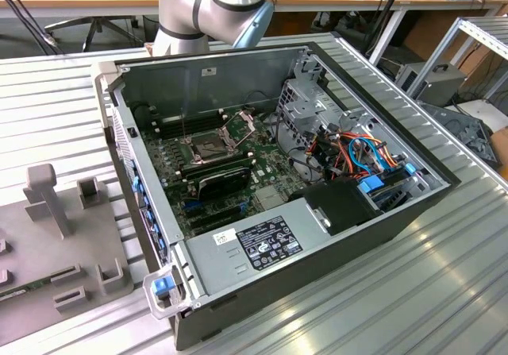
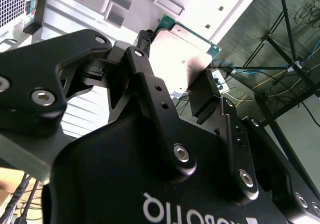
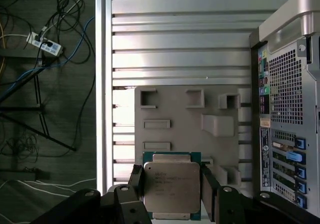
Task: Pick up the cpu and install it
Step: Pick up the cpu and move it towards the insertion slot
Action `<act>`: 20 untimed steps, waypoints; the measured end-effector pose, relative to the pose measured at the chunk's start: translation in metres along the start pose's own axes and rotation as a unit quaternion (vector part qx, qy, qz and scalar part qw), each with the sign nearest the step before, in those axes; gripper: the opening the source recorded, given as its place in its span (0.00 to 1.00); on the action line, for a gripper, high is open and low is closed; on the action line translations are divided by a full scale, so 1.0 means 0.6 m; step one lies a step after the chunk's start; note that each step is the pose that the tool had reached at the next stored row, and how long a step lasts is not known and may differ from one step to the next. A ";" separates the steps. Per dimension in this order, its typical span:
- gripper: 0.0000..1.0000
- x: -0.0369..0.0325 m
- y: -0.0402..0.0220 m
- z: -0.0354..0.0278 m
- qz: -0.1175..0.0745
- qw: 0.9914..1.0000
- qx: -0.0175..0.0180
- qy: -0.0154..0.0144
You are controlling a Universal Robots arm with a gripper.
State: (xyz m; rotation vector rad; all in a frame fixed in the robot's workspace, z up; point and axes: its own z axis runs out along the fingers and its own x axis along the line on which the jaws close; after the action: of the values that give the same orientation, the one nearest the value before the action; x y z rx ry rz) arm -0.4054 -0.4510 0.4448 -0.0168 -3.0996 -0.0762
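The cpu (image 3: 171,189) is in my claw (image 3: 171,179), which is clamped tight on two of its sides. I can see its shiny silver face in both wrist views. It hangs over the grey tray (image 3: 185,119) with little slots, and the tray lies on the ribbed metal table (image 3: 175,43). The computer case (image 1: 381,236) sits just beside the tray with its side off. Inside, on the green board (image 1: 266,172), the socket (image 1: 205,147) looks open, its metal frame tipped up.
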 end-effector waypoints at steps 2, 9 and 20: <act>0.55 -0.004 0.000 0.000 0.000 1.000 0.000 0.000; 0.55 -0.015 0.000 0.000 0.000 1.000 0.000 0.000; 0.55 -0.037 0.000 -0.001 0.000 1.000 0.000 0.000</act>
State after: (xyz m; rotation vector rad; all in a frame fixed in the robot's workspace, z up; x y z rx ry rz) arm -0.3832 -0.4510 0.4448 -0.0169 -3.0997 -0.0763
